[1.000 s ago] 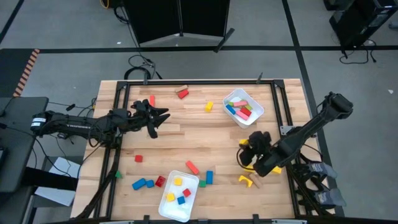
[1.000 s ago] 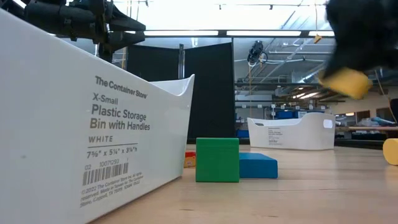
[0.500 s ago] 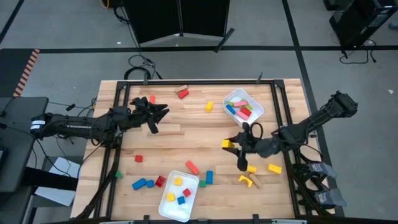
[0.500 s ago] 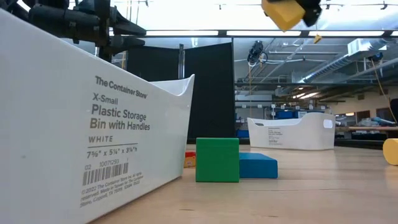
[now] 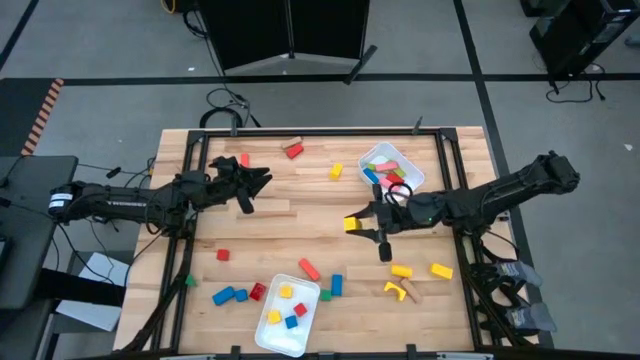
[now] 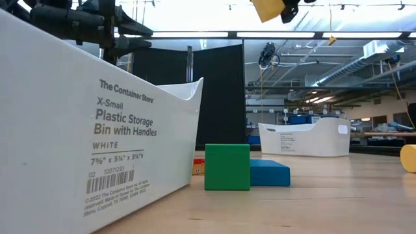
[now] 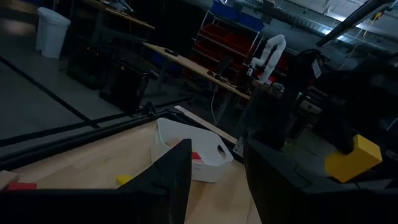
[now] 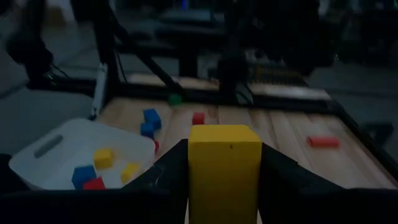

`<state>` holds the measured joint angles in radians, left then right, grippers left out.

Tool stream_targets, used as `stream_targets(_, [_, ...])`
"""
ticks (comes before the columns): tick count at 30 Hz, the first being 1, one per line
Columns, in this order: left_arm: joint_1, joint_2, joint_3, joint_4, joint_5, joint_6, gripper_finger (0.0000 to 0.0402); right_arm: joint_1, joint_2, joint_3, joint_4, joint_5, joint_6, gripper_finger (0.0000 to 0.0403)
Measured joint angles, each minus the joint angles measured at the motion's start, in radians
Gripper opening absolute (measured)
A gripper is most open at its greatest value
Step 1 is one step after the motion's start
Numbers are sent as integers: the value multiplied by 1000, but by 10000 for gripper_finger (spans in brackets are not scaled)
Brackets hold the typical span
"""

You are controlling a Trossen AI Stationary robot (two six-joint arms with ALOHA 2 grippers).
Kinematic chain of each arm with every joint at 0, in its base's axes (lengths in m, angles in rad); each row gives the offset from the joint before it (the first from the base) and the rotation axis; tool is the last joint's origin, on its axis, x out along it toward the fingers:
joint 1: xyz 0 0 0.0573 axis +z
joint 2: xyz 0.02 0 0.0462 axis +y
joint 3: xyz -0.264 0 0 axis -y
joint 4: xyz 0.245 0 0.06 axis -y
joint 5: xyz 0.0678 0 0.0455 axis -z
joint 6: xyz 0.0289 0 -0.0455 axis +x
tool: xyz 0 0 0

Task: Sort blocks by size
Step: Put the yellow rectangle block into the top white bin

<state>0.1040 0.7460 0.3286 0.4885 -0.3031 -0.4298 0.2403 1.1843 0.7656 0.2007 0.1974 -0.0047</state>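
right gripper (image 5: 358, 224): over the table's middle, raised off the wood, fingers clamped on a yellow block (image 5: 351, 224); same block seen between the two dark fingers (image 8: 278, 180) in the right wrist view and high up in the low view (image 6: 268, 8).
left gripper (image 5: 255, 187): waiting over the table's left part, fingers parted, holding nothing.
far tray (image 5: 411, 166): white, near the table's back right, holds red, blue, green and pink blocks.
near tray (image 5: 270, 335): white, at the front edge, holds yellow, red and blue cubes (image 5: 287, 292).
loose blocks on the table (image 5: 300, 225): red bar (image 5: 293, 151) and yellow cube (image 5: 336, 171) at the back; red cube (image 5: 223, 255) at the left; blue pieces (image 5: 230, 295) and red cube (image 5: 258, 292) just beside the near tray; red bar (image 5: 309, 269), blue block (image 5: 337, 285), green cube (image 6: 227, 166) to the tray's right; three yellow pieces (image 5: 401, 270) at the front right, one an arch (image 5: 398, 291).
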Motion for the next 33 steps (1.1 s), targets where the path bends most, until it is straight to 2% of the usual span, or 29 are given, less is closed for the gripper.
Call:
stream_targets(4, [0,0,0,-1,0,5,152,-75,0,-102,191,-88,1,143])
stream_targets(14, [0,0,0,1,0,60,152,-237,-3,-321,637,-96,86,143])
stream_targets(18, [1,0,0,8,0,133,152,-276,-29,-341,656,-98,88,143])
stream_targets(24, [7,0,0,25,-3,146,152,-331,-59,-342,659,-98,83,143])
stream_targets(30, [96,0,0,-30,-36,2,152,-375,-60,-342,659,-97,85,143])
stream_targets(33, [140,0,0,-80,-36,-23,152,-388,-60,-342,659,-98,87,143])
